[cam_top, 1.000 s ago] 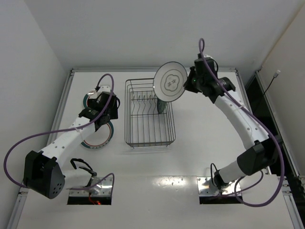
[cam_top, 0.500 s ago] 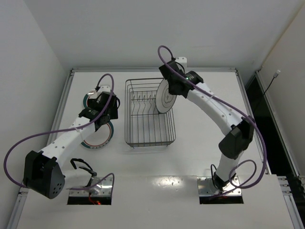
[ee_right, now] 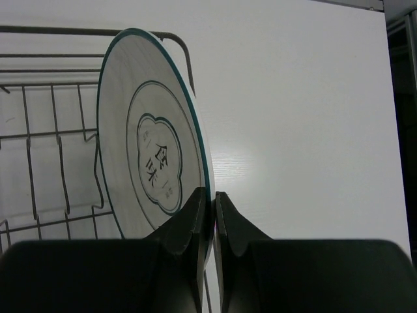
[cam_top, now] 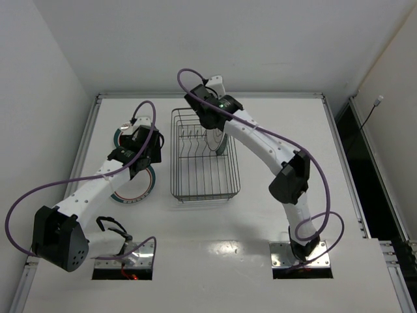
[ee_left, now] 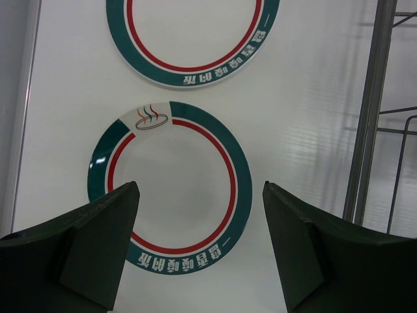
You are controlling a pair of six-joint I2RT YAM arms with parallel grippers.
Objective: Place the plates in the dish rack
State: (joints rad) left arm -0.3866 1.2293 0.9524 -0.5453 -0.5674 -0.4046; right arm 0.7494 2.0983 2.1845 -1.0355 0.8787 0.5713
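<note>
Over the far end of the dish rack [cam_top: 173, 163], the right claw [ee_right: 210, 195] pinches a white plate [ee_right: 153, 163] by its rim. Its bottom is hidden behind the fingers [ee_right: 182, 235], so I cannot tell if it touches the wires. It stands on edge, with a thin dark rim and a middle mark. Near the left edge of the table [cam_top: 306, 124], the left claw [ee_left: 199, 189] hangs open over two flat teal-and-red plates [ee_left: 242, 189], apart from the rack.
</note>
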